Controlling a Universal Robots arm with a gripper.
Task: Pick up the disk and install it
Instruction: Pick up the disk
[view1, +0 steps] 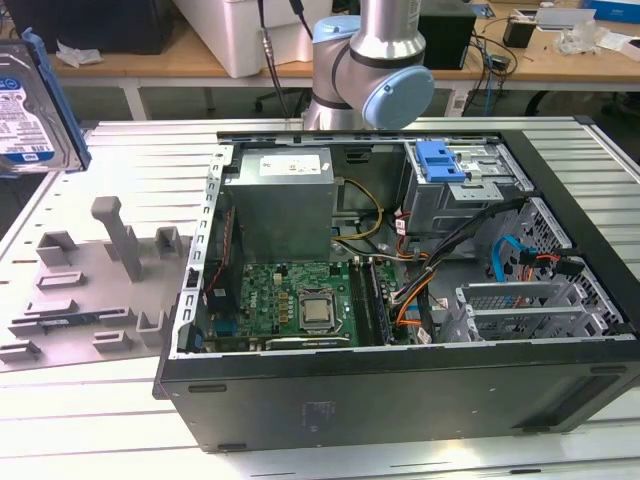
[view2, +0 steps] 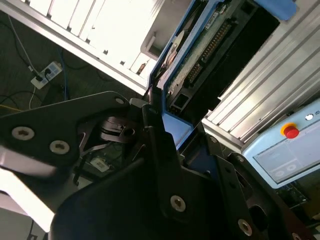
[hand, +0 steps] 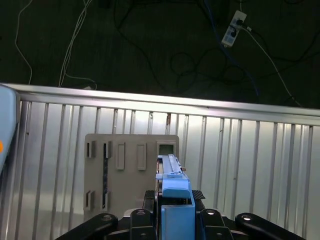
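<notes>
Gripper (hand: 177, 220) | fingers clamped on the disk (view1: 25, 115) by its blue carrier | disk held above grey fixture plate (view1: 80, 290), at exterior view's left | computer case (view1: 400, 400) open

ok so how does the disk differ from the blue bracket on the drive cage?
The disk is labelled silver metal in a blue frame; the blue bracket is bare plastic. The disk is held in the claw above the table, outside the case; the blue bracket sits atop the drive cage inside it. Both have blue plastic.
</notes>
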